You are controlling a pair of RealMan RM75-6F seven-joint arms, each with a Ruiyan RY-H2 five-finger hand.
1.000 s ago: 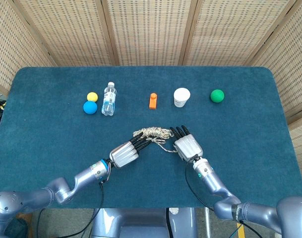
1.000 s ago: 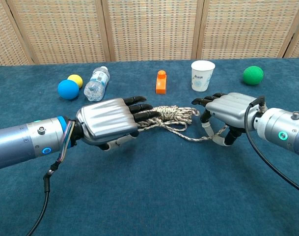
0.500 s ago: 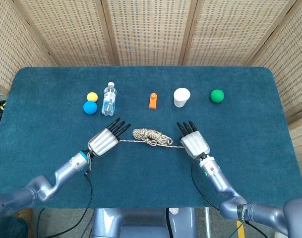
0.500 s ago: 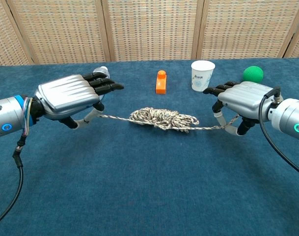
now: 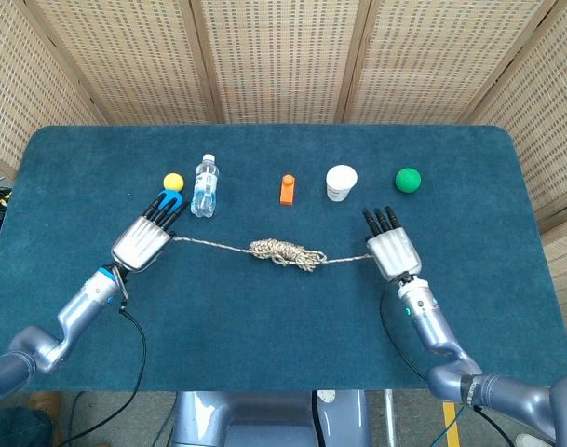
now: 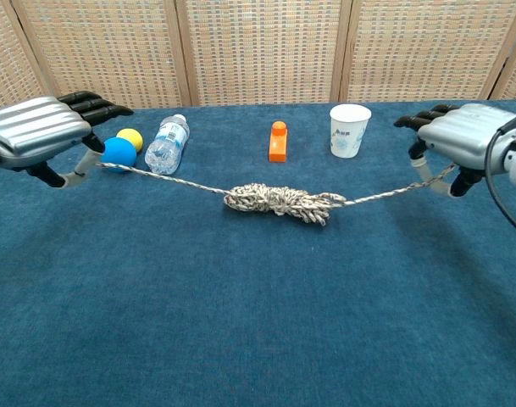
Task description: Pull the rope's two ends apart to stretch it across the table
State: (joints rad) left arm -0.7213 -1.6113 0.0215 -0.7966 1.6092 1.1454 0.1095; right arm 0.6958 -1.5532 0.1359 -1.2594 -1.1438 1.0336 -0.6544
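left hand (image 5: pixel 145 240): out at the left side of the table (image 5: pixel 264 317), holding one end of the rope between thumb and fingers, palm down, dark fingertips reaching toward the blue ball (image 6: pixel 118 152).
right hand (image 5: pixel 393 250): out at the right side, holding the other rope end the same way, palm down, fingertips pointing to the far edge.
rope (image 5: pixel 285 251): lay across the middle of the table between the two hands, a thin strand running off each side to a hand; the middle was a loose bundle of coils resting on the cloth, while the strands rose off the cloth toward the hands.
blue ball: partly hidden under the left hand's fingers from above, just beside the yellow ball (image 5: pixel 173 182).
bottle (image 5: pixel 204 185): lay on its side just right of the balls, cap toward the far edge.
orange block (image 5: pixel 287 189): stood behind the rope bundle, well apart from it.
paper cup (image 5: pixel 341 182): upright, right of the block.
green ball (image 5: pixel 408 180): far right of the row, behind the right hand.
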